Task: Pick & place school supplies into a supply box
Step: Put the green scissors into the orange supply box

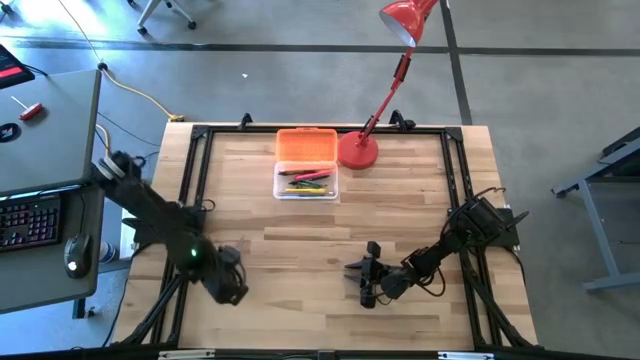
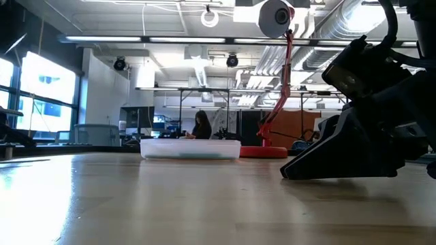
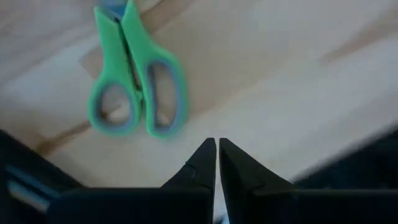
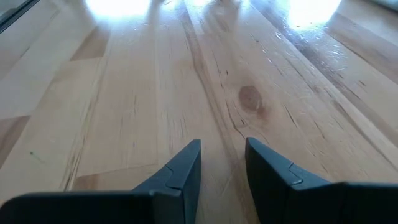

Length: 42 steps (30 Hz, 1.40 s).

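Observation:
The supply box (image 1: 306, 165) stands open near the table's far edge, its orange lid (image 1: 306, 145) folded back and pens and markers (image 1: 308, 182) lying in the clear base; the low view shows the box (image 2: 191, 148) as a pale tray. Green-handled scissors (image 3: 134, 81) lie flat on the wood just ahead of my left gripper (image 3: 217, 149), which is shut and touches nothing. In the high view my left gripper (image 1: 232, 287) is near the table's near-left corner, and the scissors are hidden under it. My right gripper (image 1: 358, 283) (image 4: 222, 155) is open, low over bare wood near the near edge.
A red desk lamp stands with its round base (image 1: 358, 150) right of the box, its arm leaning up to the far right. A black frame (image 1: 195, 180) runs along the table's edges. A desk with a keyboard (image 1: 30, 220) stands left of the table.

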Tool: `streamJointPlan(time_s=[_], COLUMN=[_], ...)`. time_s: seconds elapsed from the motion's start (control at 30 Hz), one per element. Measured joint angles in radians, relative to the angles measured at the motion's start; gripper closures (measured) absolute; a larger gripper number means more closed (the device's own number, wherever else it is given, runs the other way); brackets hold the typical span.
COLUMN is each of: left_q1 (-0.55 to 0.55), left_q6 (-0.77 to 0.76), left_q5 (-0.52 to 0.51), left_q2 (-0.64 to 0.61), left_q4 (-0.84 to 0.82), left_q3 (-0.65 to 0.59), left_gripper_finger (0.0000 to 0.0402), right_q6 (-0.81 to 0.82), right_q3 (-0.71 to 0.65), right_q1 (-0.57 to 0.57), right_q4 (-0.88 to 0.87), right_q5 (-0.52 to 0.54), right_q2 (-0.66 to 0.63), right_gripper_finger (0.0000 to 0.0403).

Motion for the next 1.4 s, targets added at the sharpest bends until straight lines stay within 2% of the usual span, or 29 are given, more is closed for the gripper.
streamJointPlan(time_s=[0.13,0.27,0.67,0.83,1.03,1.17,1.27,1.4], left_q1=[-0.039,-0.037,-0.037,-0.036,-0.036,-0.037,-0.037,-0.037], left_q6=[-0.076,-0.037,-0.017,0.101,0.116,0.115,0.116,0.104], left_q5=[-0.040,-0.019,-0.024,0.015,-0.080,-0.067,-0.066,-0.089], left_q2=[0.112,0.185,0.224,0.224,0.224,0.224,0.224,0.228], left_q4=[0.009,0.097,0.108,0.102,0.060,0.053,0.047,0.044], left_q3=[-0.009,-0.009,-0.008,-0.008,-0.008,-0.008,-0.008,-0.008], left_gripper_finger=[0.0360,0.0367,0.0353,0.0322,0.0247,0.0202,0.0186,0.0190], right_q6=[-0.001,-0.002,-0.002,-0.002,-0.002,-0.002,-0.002,-0.002], right_q3=[0.000,0.000,-0.001,-0.001,-0.001,-0.001,-0.001,-0.001], right_q1=[0.000,-0.008,-0.013,-0.013,-0.013,-0.013,-0.013,-0.013], right_q4=[0.000,0.002,0.007,0.007,0.007,0.007,0.007,0.007], right_q5=[0.000,-0.002,-0.003,-0.002,-0.002,-0.002,-0.002,-0.002], right_q2=[0.000,0.000,0.000,0.000,0.000,0.000,0.000,0.000], right_gripper_finger=[0.0300,0.0300,0.0300,0.0300,0.0300,0.0300,0.0300,0.0300])
